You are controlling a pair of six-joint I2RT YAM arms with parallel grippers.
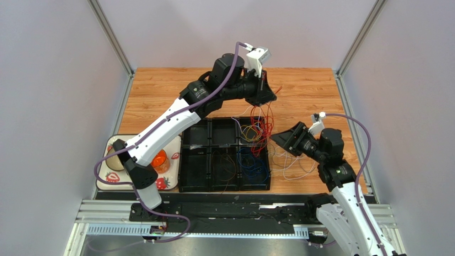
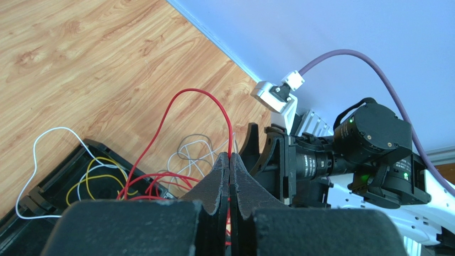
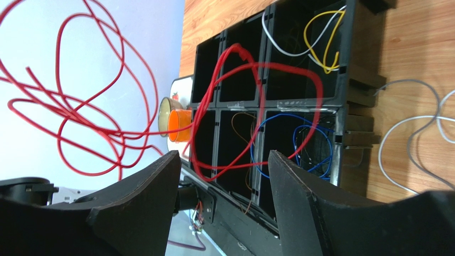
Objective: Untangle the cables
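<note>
left pincer (image 2: pixel 229 160) clamped on red cables (image 2: pixel 230 138), upper centre; right pincer (image 3: pixel 224 157), jaws apart, should comb hanging loops free slowly.

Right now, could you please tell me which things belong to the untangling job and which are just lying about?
Job: thin red cables; thin blue cables; thin white cables; black six-compartment plastic tray.
Lying about: white strawberry-print dish; orange translucent cup.

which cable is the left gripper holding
The red cable, clamped in the shut left gripper and hanging from it; the yellow cable and blue cable lie loose in the tray.
</note>
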